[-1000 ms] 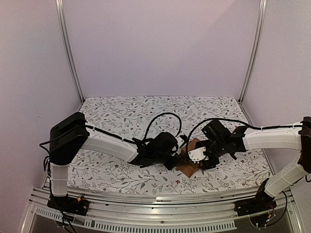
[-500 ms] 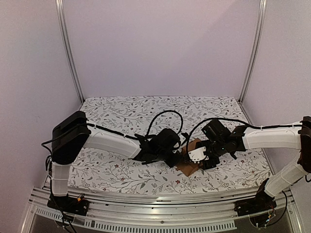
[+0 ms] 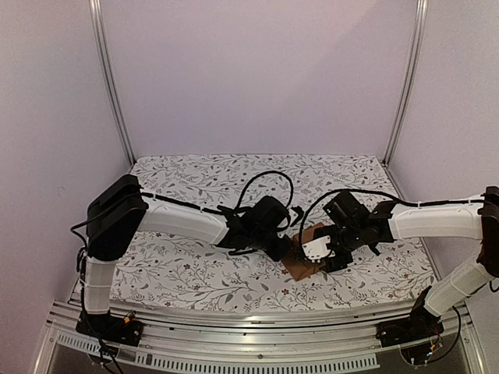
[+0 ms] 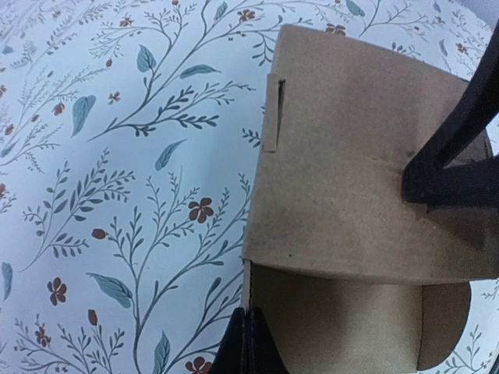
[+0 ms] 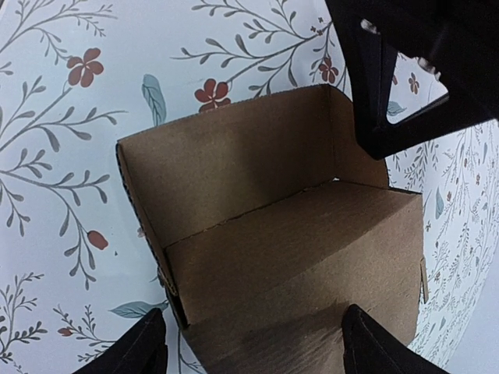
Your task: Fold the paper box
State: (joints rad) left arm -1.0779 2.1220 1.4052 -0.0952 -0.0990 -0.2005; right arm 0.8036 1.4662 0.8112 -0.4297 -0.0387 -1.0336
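The left jaws, pressed together, have crept in to the open corner of the half-folded paper box (image 4: 359,179), which lies between the right jaws, standing apart astride it. A wall looks ready to be pushed home. Beneath is a flower-print tabletop (image 3: 179,187), around it plain lilac walls (image 3: 257,70).

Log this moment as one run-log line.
paper box: partly folded, walls up | left tool: shut, at a wall edge | right tool: straddles box, grip unclear
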